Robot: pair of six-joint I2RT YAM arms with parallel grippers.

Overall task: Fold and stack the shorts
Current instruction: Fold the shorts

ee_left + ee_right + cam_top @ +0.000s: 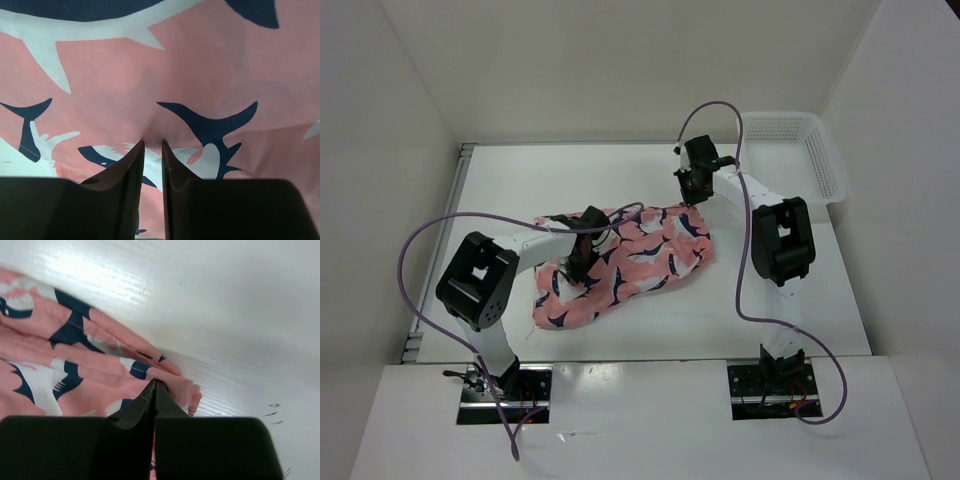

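Bare bench (570,180) lies open beyond the shorts (630,262) and along the near edge. The white basket (790,150) blocks my far right corner, just past my right end effector (688,200); walls (390,150) hem both sides.

My top view looks down over the desk (520,180); wrist views sit close behind left pincer (152,145) and right pincer (154,385), sharing the shorts (650,255).

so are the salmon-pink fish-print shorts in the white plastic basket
No, the shorts lie crumpled on the white table, apart from the basket at its corner.
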